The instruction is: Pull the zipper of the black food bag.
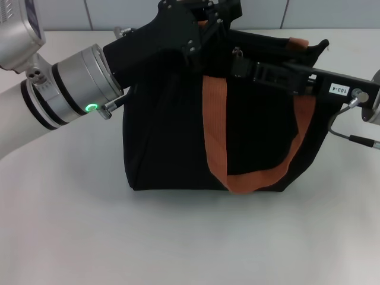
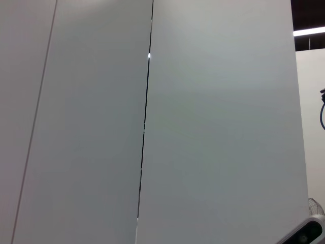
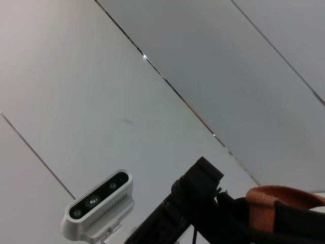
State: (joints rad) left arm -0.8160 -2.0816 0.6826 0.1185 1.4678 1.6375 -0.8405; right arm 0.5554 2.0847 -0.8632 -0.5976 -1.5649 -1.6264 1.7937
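The black food bag (image 1: 166, 136) stands on the table in the head view, one orange-brown handle (image 1: 217, 130) hanging down its front. My left gripper (image 1: 202, 24) comes in from the left and sits at the bag's top back edge, next to the other handle. My right gripper (image 1: 238, 66) reaches in from the right along the bag's upper edge. Its tip is part open around the small silver zipper (image 1: 237, 53), which sticks up just above it. The right wrist view shows a handle loop (image 3: 284, 201) and the left gripper's black body (image 3: 200, 185).
The bag stands on a white table (image 1: 89, 237) with a pale panelled wall (image 2: 203, 127) behind. The right arm's cable (image 1: 344, 133) loops at the right edge. The left wrist view shows mostly wall panels.
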